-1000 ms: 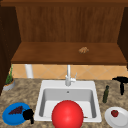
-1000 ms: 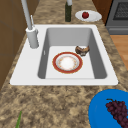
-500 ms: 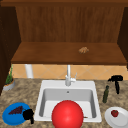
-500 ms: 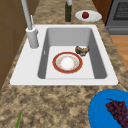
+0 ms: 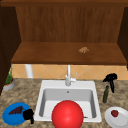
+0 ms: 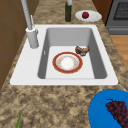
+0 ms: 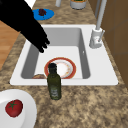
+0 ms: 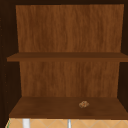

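Black hands (image 5: 110,78); dark green bottle (image 7: 54,82); white sink (image 6: 27,70); blue plate (image 5: 11,117); red tomato (image 7: 13,108); mottled brown table (image 6: 55,105).

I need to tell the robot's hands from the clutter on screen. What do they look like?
Both are plain matte black, human-shaped hands with slender fingers and a thumb, floating free with no arm, sleeve, cable or marking. The left hand shows in the front view as a small dark shape, the right hand likewise; the right side view shows a hand as a solid black silhouette.
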You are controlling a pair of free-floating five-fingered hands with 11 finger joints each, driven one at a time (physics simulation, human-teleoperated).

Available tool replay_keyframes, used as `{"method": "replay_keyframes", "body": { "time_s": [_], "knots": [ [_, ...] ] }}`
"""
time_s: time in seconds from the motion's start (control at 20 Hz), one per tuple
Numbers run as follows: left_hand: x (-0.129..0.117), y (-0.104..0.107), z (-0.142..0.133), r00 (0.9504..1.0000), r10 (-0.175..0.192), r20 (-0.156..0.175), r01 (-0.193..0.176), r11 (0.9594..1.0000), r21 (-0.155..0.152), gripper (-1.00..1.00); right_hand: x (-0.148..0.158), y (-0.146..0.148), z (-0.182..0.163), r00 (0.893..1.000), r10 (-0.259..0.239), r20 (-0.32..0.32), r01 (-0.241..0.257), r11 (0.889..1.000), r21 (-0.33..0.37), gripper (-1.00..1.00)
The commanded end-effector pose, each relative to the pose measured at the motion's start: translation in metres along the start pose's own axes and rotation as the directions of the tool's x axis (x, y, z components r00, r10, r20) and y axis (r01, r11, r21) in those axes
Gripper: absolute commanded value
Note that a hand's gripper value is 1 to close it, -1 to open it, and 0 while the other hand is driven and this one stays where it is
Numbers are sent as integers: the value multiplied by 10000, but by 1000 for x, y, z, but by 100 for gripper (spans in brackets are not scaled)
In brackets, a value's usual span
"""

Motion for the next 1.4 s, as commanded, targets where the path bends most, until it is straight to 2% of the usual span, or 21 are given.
{"method": "replay_keyframes", "body": {
  "time_s": [0.0,0.15,0.45,0.55,0.9,1.35],
  "knots": [
    [0,0,0,10000,0,0,0,10000,0,0,12,3,-3,9994,234,-259,-233,9997,26,-100],
    [0,0,0,10000,0,0,0,10000,0,0,16,6,-9,9999,93,-105,-92,9999,42,-100],
    [0,0,0,10000,0,0,0,10000,0,0,3,8,-11,9994,-206,290,207,9998,-21,-100],
    [0,0,0,10000,0,0,0,10000,0,0,11,10,-15,9994,-200,292,198,9998,55,-100],
    [0,0,0,10000,0,0,0,10000,0,0,9,23,-41,10000,-8,29,7,9993,369,-100],
    [0,0,0,10000,0,0,0,10000,0,0,-3,30,-55,9995,-30,317,23,9997,227,-100]
  ]
}}
